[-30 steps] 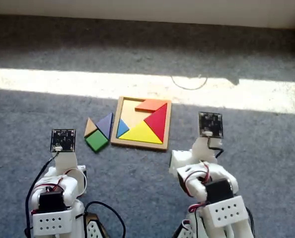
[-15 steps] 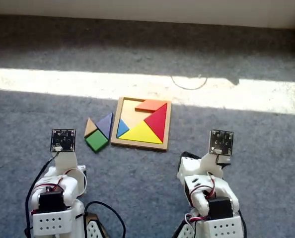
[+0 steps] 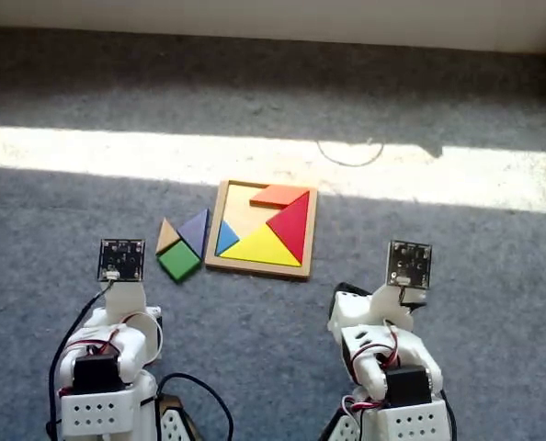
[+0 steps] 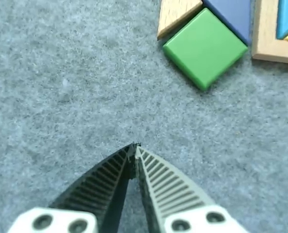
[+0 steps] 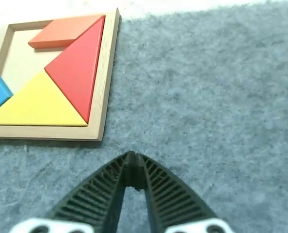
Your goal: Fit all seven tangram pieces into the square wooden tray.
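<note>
Tray: the square wooden tray (image 3: 255, 268) lies flat on the grey worktop (image 3: 457, 248), ahead of both arms and between them.
Seated: four pieces lie inside it. These are the red triangle (image 3: 293, 225), the yellow triangle (image 3: 259, 248), the orange parallelogram (image 3: 279, 195) and the small blue triangle (image 3: 225, 237).
Gap: bare wood shows in the far corner of the tray on the left arm's side.
Left to place: three pieces sit on the worktop in a tight cluster just beside the tray's rim, on the left arm's side. They are the green square (image 4: 205, 47), the purple triangle (image 4: 231, 14) and the tan triangle (image 4: 175, 14). The purple one looks to lie against the rim.
Progress: a little over half done, by my judgement, since the three loose pieces must fill that gap.
Left hand: the left hand (image 4: 136, 148) is clenched on nothing, tips together, over bare worktop near the green square.
Right hand: the right hand (image 5: 132, 155) is clenched and empty, just outside the tray's near rim.
</note>
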Available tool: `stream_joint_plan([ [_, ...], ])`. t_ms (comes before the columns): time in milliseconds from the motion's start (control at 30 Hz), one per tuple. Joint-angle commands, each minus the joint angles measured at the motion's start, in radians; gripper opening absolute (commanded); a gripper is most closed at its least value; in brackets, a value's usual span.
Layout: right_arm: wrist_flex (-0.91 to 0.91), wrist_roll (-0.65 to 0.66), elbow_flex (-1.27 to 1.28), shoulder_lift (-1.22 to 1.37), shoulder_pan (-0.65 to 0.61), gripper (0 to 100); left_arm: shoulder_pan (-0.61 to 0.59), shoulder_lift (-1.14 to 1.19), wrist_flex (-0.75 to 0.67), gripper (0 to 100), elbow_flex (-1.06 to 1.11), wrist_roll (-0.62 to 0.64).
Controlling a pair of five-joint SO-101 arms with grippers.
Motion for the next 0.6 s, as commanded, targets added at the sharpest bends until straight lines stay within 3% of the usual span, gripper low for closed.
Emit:
stream_joint_plan([
  [0, 0.007, 0.012, 0.108, -0.007, 0.012, 0.5, -0.015, -0.038, 0.008, 1, -0.094, -0.009],
  [133, 0.007, 0.012, 0.108, -0.007, 0.012, 0.5, -0.085, -0.038, 0.003, 1, -0.231, -0.048],
  [333, 0.007, 0.012, 0.108, -0.007, 0.012, 0.5, -0.133, -0.031, -0.038, 1, -0.424, -0.396],
  [567, 0.007, 0.012, 0.108, -0.007, 0.012, 0.5, -0.104, 0.153, -0.032, 6, -0.581, -0.402],
])
